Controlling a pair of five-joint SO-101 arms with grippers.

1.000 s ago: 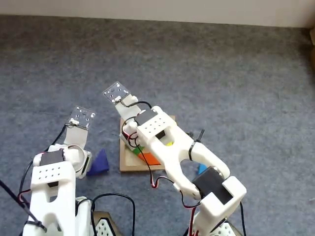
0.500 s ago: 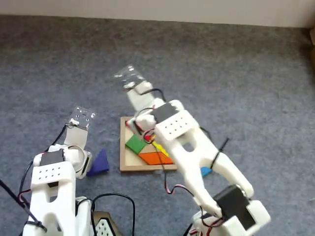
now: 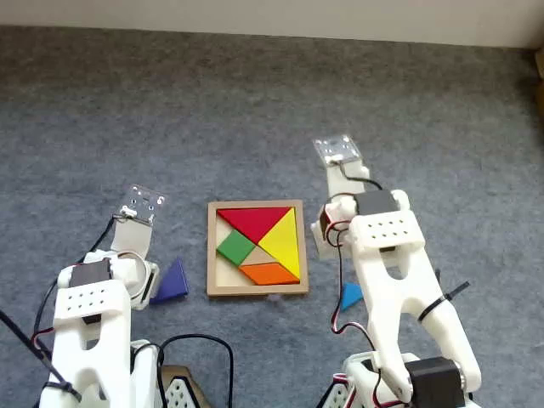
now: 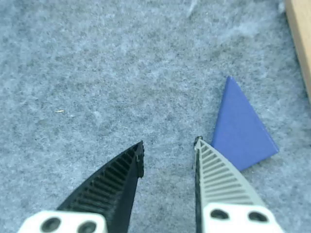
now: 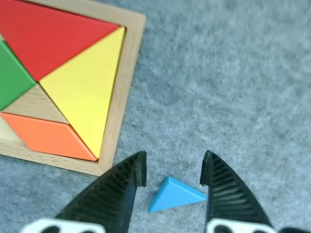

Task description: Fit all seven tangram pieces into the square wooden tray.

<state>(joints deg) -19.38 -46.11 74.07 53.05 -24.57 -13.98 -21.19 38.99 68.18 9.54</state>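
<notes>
Right gripper (image 5: 175, 156) hangs w/ fingers spread, and the light-blue triangle (image 5: 176, 195) lies on the carpet (image 5: 233, 73) right in the gap between them, just off the tray (image 5: 127, 92) corner. Its long edge runs roughly finger to finger, so a straight drop-and-close looks workable imo; right arm's plainly the nearer. Tray rim's near one finger, could get nudged. Left gripper (image 4: 169, 143) also spread, holding nothing; dark-blue triangle (image 4: 240, 128) sits outside its pale finger, tray side. Red triangle (image 3: 253, 221), yellow triangle (image 3: 285, 242), green square (image 3: 235, 247), orange parallelogram (image 3: 270, 273) already in; plain wood triangle piece btw green & orange
</notes>
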